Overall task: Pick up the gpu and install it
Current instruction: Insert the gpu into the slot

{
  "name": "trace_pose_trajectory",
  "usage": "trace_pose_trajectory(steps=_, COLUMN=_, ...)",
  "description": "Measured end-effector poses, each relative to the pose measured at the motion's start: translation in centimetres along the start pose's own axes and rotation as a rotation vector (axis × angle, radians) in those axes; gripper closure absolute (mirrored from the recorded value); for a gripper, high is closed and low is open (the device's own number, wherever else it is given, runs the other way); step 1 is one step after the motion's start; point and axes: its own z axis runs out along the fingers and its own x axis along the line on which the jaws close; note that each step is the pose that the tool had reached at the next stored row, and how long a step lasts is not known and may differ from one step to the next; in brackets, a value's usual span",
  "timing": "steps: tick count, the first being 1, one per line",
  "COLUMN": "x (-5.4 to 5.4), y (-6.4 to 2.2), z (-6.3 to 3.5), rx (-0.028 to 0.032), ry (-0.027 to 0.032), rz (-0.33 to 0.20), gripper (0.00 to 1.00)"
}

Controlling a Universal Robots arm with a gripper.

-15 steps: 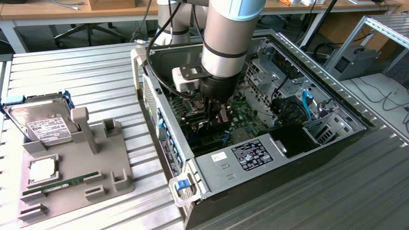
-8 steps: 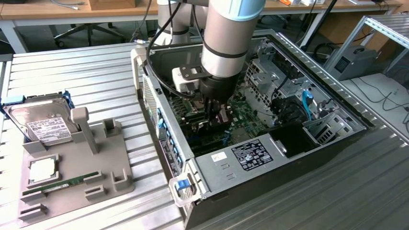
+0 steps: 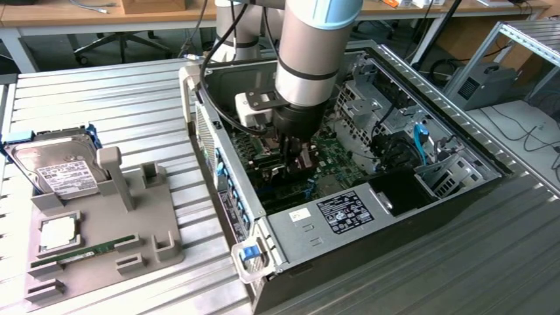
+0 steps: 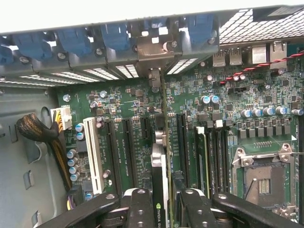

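Observation:
The gpu [image 4: 160, 159] is seen edge-on in the wrist view, a thin green card with a black cooler face, standing upright over the motherboard [image 4: 228, 104]. Its silver end bracket [image 4: 152, 52] lies against the rear slot openings of the case. My gripper [image 4: 164, 205] is shut on the card's upper edge, one black finger on each side. The card's lower edge sits between the black expansion slots [image 4: 128, 147]; whether it is seated I cannot tell. In the exterior view my gripper [image 3: 293, 154] reaches down inside the open computer case [image 3: 368, 216], and the arm hides most of the card.
A white slot [image 4: 95, 152] and a sleeved cable bundle [image 4: 35, 130] lie to one side of the card, the processor socket [image 4: 261, 178] to the other. Outside the case, a grey tray [image 3: 149, 216] holds a hard drive [image 3: 57, 170], a memory stick [image 3: 83, 252] and a chip [image 3: 57, 233].

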Motion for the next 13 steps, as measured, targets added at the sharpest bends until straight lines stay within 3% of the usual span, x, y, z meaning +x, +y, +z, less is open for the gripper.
trace_pose_trajectory(steps=13, x=0.01, y=0.11, z=0.13, rx=-0.0001, ry=0.0, rz=0.0, gripper=0.73)
